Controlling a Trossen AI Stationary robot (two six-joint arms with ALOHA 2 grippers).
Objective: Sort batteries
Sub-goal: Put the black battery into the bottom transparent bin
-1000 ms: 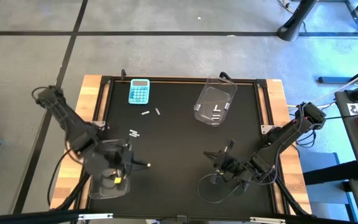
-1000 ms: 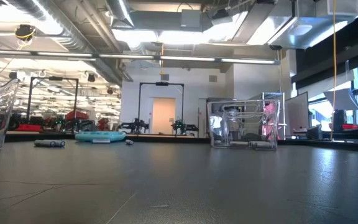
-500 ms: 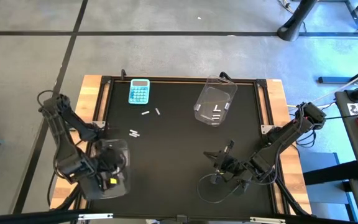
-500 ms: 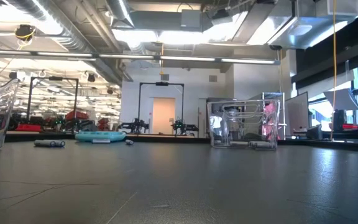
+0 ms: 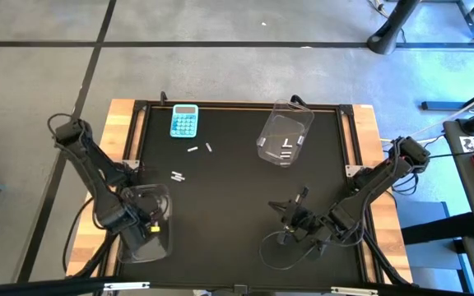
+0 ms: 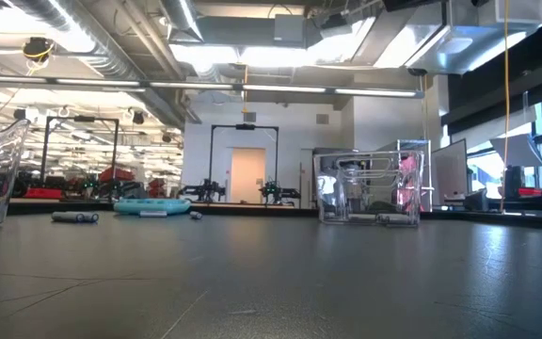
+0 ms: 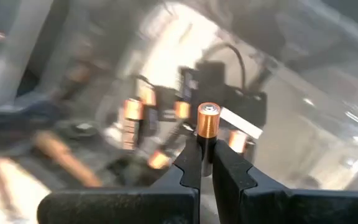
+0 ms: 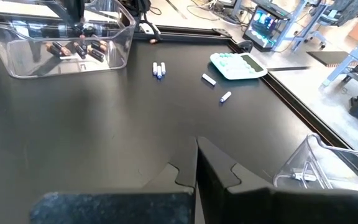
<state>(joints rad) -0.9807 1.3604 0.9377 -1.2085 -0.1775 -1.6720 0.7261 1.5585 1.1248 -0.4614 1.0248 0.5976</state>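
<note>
High view: the left hand (image 5: 144, 228) hangs over the clear bin (image 5: 161, 196) at about 8 o'clock on the black bench (image 5: 229, 189). A second ago that arm stretched further toward the bench's middle; it has since pulled back over the bin. Five white batteries (image 5: 178, 176) lie loose, in a three and a pair, near 10 o'clock, below the light-blue calculator (image 5: 184, 121). A second clear bin (image 5: 285, 138) at 1 o'clock holds a few more. The right hand (image 5: 293, 220) sits at 5 o'clock, unchanged.

Low view: nothing has shifted. The calculator (image 6: 152, 207) and a loose battery (image 6: 74, 217) lie at the far left, the second bin (image 6: 369, 189) right of centre.

Left wrist view: the left hand (image 7: 205, 150) is pinched tight on a copper-topped battery (image 7: 207, 121), held upright inside the bin, with other copper-tipped cells blurred below it.

Right wrist view: the right hand (image 8: 196, 160) is closed on nothing. Beyond it lie the white batteries (image 8: 159, 70), the calculator (image 8: 238, 65) and the far bin (image 8: 61, 38) with dark cells inside.
</note>
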